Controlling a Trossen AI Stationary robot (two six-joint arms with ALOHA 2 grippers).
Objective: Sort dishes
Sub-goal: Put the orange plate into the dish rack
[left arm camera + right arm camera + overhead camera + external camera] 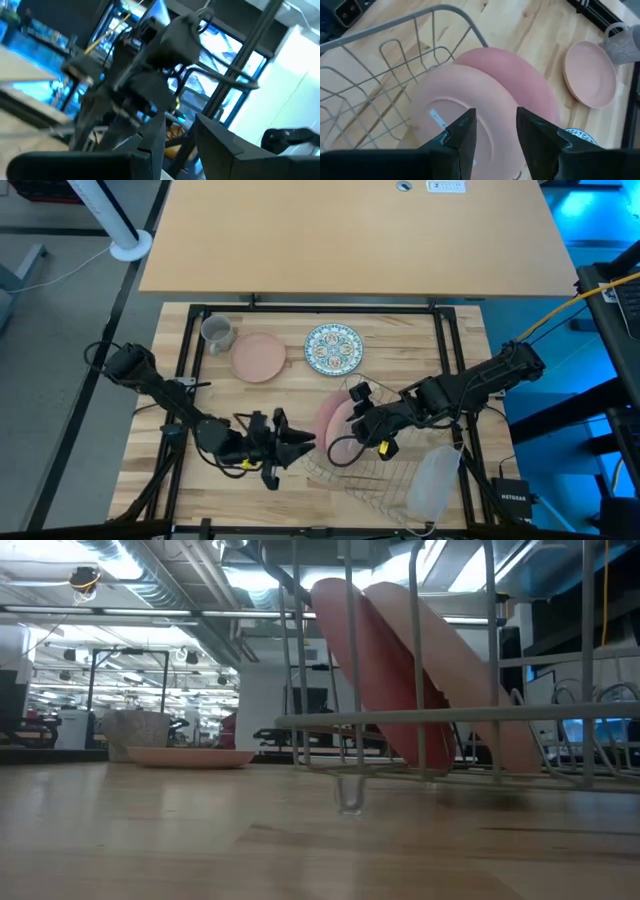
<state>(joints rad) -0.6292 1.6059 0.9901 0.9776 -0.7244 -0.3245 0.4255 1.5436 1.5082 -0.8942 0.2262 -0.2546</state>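
Observation:
Two salmon-pink plates (465, 100) (520, 75) stand on edge in the wire rack (380, 480), leaning together (380, 670). A third pink plate (258, 357) lies flat at the far left, beside the grey mug (217, 332). The blue-green patterned plate (333, 348) lies flat to its right. My right gripper (495, 135) is open just above the nearer racked plate and touches nothing. My left gripper (298, 442) hangs raised, left of the rack, open with nothing between its fingers (225, 150). It faces the right arm's gripper (150, 75).
A translucent plastic tray (435, 480) lies at the rack's near right corner. A black frame (190, 340) borders the wooden table top. A bare stretch of wood lies at the near left, in front of the flat plate and mug (135, 730).

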